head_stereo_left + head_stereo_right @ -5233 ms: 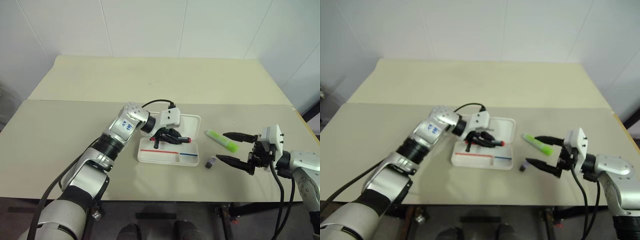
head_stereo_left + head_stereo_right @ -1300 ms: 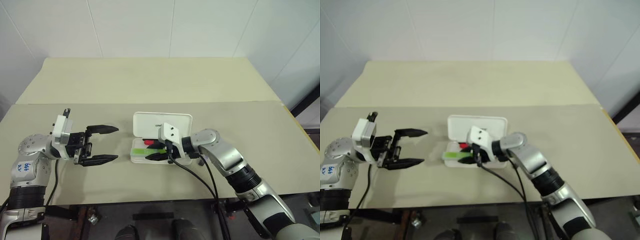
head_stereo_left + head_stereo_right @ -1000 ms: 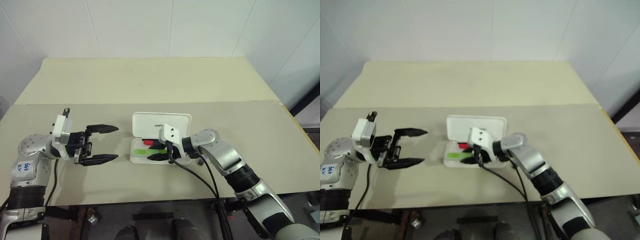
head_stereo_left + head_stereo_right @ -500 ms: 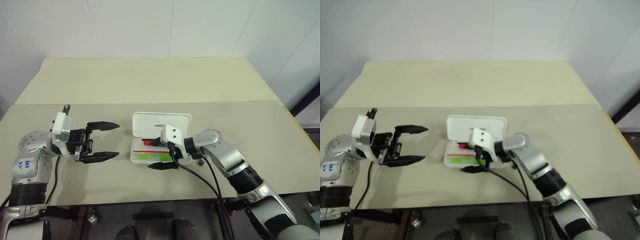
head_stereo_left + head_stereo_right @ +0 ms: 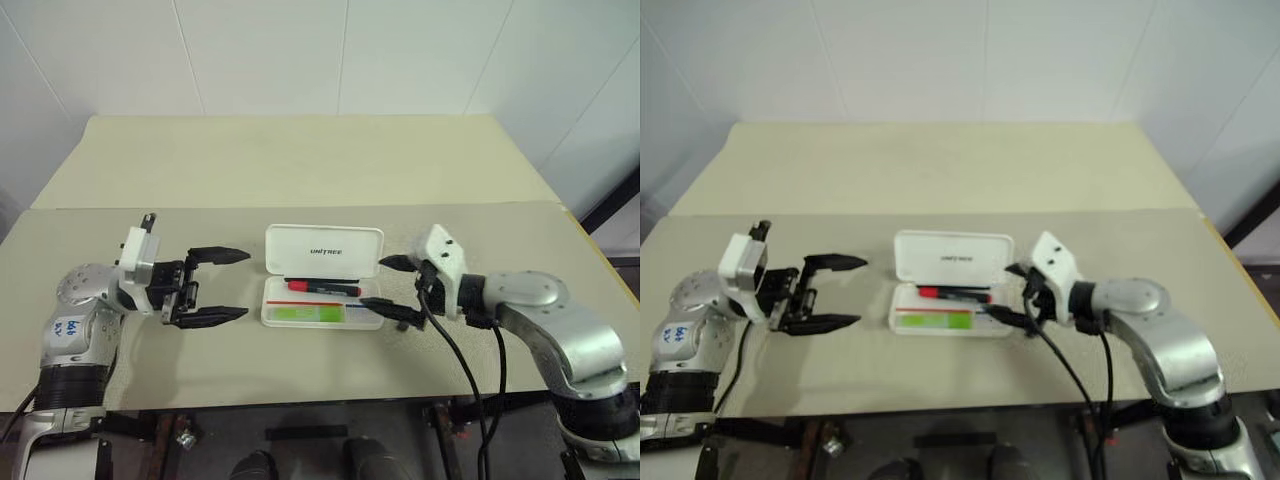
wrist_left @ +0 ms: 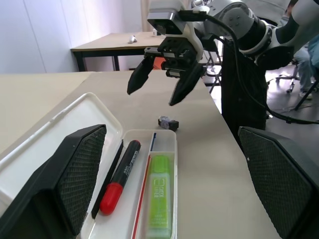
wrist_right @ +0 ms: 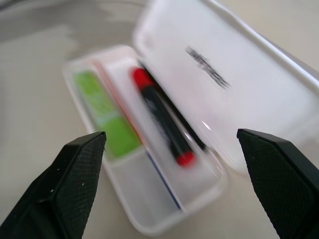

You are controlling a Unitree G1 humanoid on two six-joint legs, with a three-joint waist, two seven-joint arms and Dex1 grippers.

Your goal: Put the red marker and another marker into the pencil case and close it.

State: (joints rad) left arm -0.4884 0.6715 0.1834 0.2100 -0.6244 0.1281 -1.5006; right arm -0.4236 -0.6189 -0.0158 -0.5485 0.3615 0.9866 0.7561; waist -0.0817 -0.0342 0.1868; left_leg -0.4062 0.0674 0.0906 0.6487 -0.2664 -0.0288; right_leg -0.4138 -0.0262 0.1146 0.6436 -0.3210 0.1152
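The white pencil case [image 5: 300, 242] lies open at the table's front middle, lid tipped back. In its tray lie the red marker [image 5: 322, 289] at the rear and the light-green marker [image 5: 305, 313] in front of it. My right gripper [image 5: 373, 281] hovers open just off the case's right end, with nothing between its fingers. To the left of the case my left gripper [image 5: 246, 284] is open and pointing at it, a short gap away. The left wrist view looks over both markers [image 6: 119, 177] [image 6: 159, 194] towards the right gripper [image 6: 152, 97].
A small dark grey stubby object [image 6: 168, 122] lies on the table just past the case's right end, under the right gripper. The beige table [image 5: 300, 160] stretches far behind the case. A seam [image 5: 150, 208] crosses it.
My right gripper opened, left the green marker in the tray and pulled back off the case's right end. The left gripper has hardly moved.
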